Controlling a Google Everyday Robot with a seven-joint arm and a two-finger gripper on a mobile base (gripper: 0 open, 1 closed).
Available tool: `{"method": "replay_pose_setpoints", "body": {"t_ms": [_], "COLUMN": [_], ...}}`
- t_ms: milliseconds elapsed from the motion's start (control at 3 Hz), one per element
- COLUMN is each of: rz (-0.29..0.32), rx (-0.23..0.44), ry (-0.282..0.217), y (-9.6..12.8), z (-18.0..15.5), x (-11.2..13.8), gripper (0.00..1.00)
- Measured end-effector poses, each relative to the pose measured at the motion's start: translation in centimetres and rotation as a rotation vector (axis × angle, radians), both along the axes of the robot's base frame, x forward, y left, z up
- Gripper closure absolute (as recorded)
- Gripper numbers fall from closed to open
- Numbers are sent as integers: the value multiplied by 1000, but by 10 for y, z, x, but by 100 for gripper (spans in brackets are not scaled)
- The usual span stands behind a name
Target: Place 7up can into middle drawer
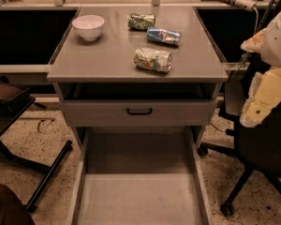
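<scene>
The 7up can (152, 60), pale green and white, lies on its side on the grey cabinet top near the front edge. Below it the middle drawer (139, 198) is pulled out towards me, wide and shallow with a flat pale floor. My gripper (261, 102) shows as cream and white parts at the right edge, beside the cabinet's right side. It is above the level of the top and well to the right of the can. It holds nothing that I can see.
A darker green can (141, 21) and a blue can (164, 36) lie further back on the top. A white bowl (88, 26) stands at the back left. A closed drawer front (139, 112) has a black handle. A black chair base (239, 191) stands right, dark furniture (18, 125) left.
</scene>
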State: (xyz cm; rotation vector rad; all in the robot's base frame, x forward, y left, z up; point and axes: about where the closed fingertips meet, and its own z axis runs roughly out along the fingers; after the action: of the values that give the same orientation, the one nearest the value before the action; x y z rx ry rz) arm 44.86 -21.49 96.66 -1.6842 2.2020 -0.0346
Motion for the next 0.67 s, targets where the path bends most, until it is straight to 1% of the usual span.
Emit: {"method": "replay_pose_setpoints", "body": {"t_ms": [333,667], "rz": [-13,-80], "rx": [82,152], "ry": [-18,-40], "y": [21,45], "z": [-25,-50], "x": [43,105], "gripper": [0,0]}}
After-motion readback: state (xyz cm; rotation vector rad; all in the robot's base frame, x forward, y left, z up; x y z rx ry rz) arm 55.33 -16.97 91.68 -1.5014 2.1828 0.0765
